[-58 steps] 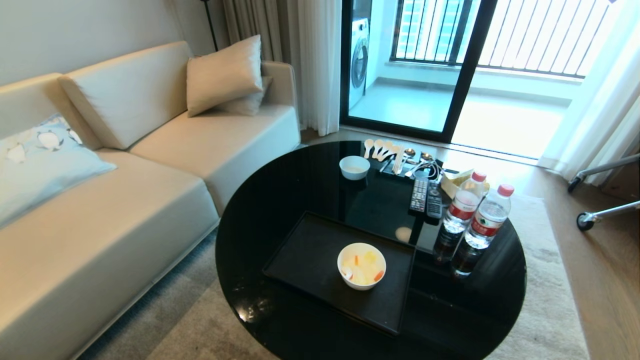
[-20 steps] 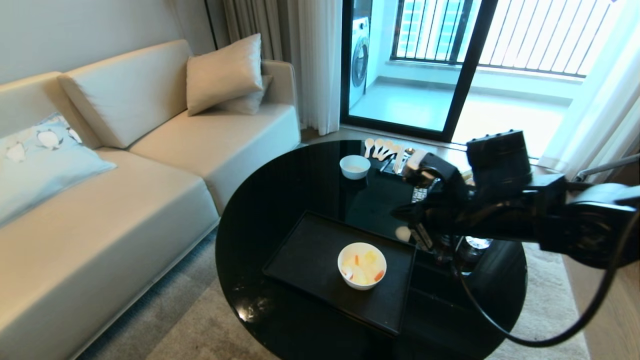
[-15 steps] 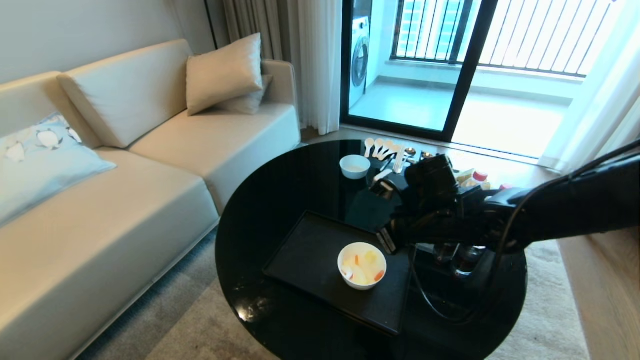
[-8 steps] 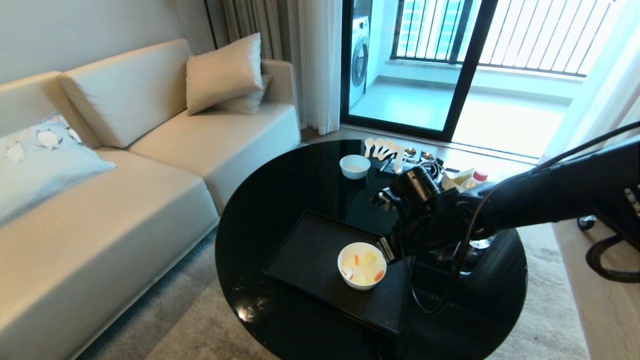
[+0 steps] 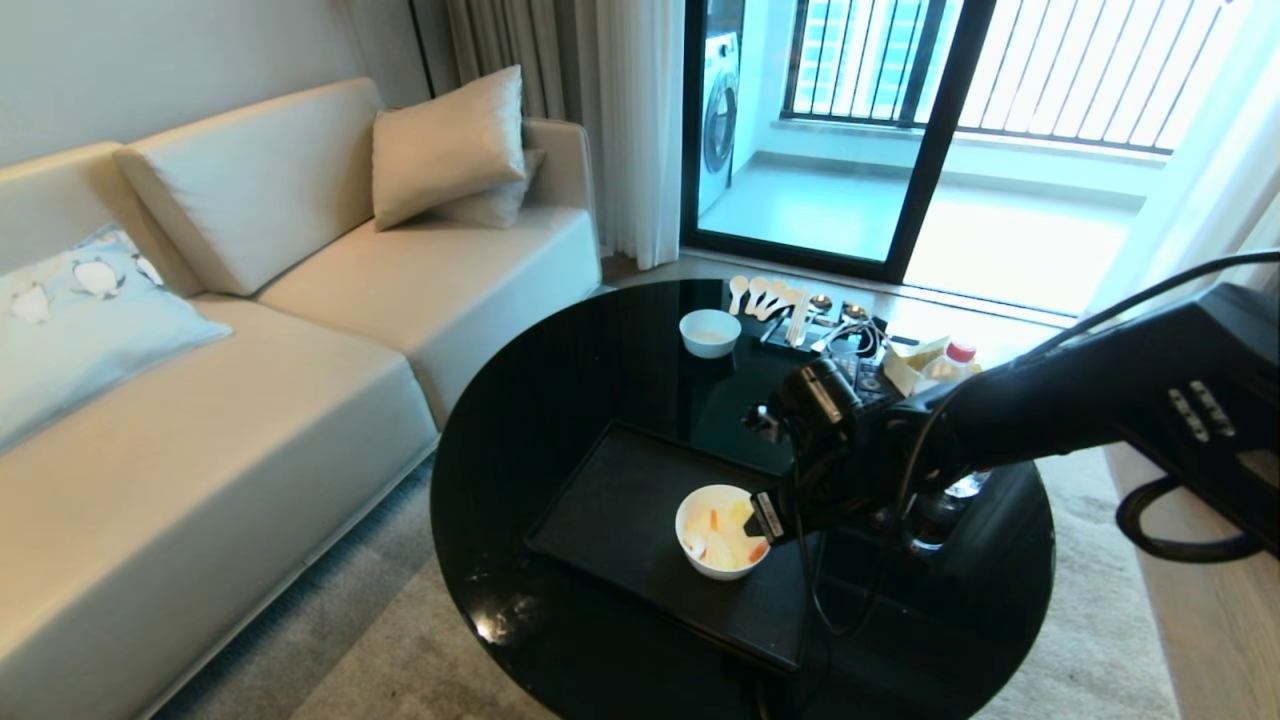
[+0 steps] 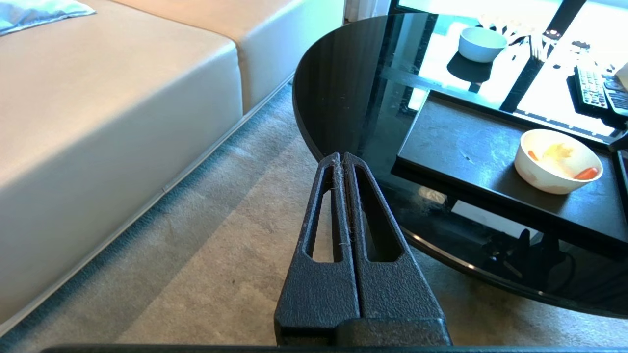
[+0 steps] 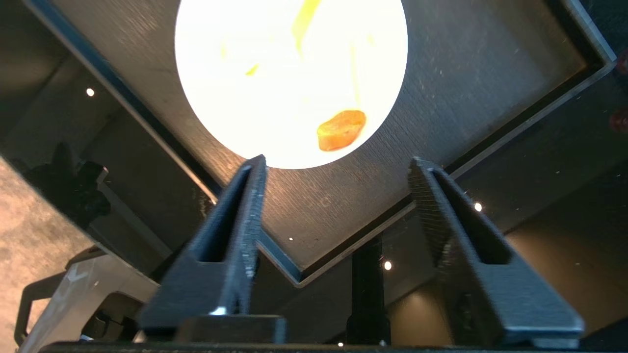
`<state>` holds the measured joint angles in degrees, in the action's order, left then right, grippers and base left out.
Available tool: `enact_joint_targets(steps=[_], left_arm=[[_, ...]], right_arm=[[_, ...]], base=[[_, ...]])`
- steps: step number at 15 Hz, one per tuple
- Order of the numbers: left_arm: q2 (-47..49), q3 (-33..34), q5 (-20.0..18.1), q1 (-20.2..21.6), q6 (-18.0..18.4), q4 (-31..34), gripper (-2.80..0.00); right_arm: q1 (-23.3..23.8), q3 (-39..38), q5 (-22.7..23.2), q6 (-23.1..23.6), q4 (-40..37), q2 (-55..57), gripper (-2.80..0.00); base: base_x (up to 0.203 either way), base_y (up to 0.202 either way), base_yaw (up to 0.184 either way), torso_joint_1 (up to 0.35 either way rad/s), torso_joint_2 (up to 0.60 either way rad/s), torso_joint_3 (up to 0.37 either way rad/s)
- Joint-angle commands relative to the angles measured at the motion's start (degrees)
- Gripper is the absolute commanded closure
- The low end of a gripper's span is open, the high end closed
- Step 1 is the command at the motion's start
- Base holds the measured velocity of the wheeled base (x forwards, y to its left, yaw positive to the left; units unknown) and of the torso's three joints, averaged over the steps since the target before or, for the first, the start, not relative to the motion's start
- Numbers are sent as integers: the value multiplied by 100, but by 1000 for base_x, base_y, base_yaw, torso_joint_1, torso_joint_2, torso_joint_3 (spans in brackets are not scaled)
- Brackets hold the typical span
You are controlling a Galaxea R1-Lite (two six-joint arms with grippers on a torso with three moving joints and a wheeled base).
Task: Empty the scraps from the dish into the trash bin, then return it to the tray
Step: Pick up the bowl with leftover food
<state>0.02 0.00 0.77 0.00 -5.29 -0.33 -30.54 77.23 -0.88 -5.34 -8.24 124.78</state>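
Note:
The dish (image 5: 712,570), a white round bowl, stands on the right part of the black tray (image 5: 620,510). It holds the scraps (image 5: 735,540), pale yellow chunks with orange bits. My right gripper (image 5: 766,520) hangs open just above the dish's right rim, holding nothing. The right wrist view shows the dish (image 7: 221,98) ahead of the spread fingers (image 7: 252,196), with an orange scrap (image 7: 341,128) inside, above the tray's corner (image 7: 441,88). My left gripper (image 6: 342,157) is shut and parked over the carpet beside the table. The trash bin is out of view.
The round black glass table (image 5: 560,380) also carries a smaller white bowl (image 5: 709,333), a row of spoons (image 5: 765,297), remotes (image 5: 865,375) and water bottles (image 5: 958,352), partly behind my right arm. A beige sofa (image 5: 250,400) stands to the left.
My right arm has come in from the right and lowered from above the table down to the dish's right rim. Its gripper has gone from shut to open.

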Motion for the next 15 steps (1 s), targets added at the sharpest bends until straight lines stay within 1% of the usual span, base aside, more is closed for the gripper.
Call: enact_joint_targets(steps=[1,4,9,12,15], left_arm=[[-2,0,2,0,-7,-2,0],[-2,0,2,0,-7,-2,0],[-2,0,2,0,-7,-2,0],[-2,0,2,0,-7,-2,0],[-2,0,2,0,-7,-2,0]], right_arm=[[1,8,-28,-2,1,249,-280],[12,66,-198,-7,233,495,-280],[27,613,-291,-11,236,786,-280],[152,924,-444,-2,218,1004,-280],[282,934,-533,33,191,1089,-280]], base=[[0,0,0,0,0,0],[0,0,0,0,0,0],[0,0,0,0,0,0],[0,0,0,0,0,0],[0,0,0,0,0,0]])
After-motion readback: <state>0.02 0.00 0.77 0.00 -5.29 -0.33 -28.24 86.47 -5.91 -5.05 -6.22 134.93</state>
